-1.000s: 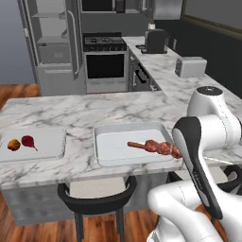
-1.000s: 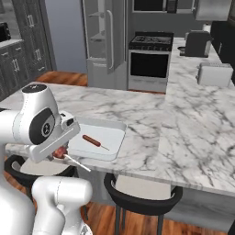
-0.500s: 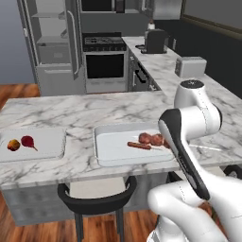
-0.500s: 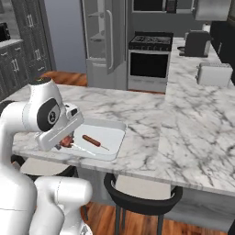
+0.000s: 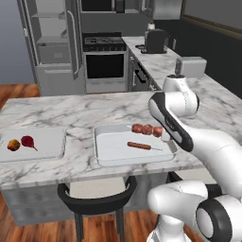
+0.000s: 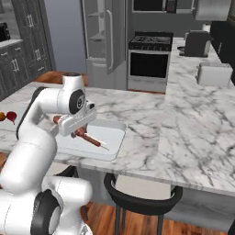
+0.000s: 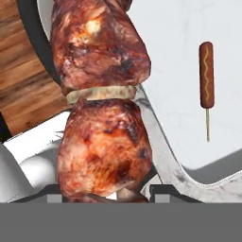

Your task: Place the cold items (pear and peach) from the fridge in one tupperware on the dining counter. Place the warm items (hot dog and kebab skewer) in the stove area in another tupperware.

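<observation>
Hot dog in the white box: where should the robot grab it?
Best around the middle of the thick sausage part of the hot dog, coming straight down from above. It lies flat in the tupperware with bare floor on both long sides, so the fingers can likely close across its narrow width. Its stick looks too thin to pinch.

**Hidden and cut off**

The kebab skewer point(image 7: 101, 101) runs past the hand view's top edge, and its meat covers the fingertips. In the left base view, the arm hides the tupperware's point(image 5: 109, 151) right rim, perhaps its corner too.
</observation>
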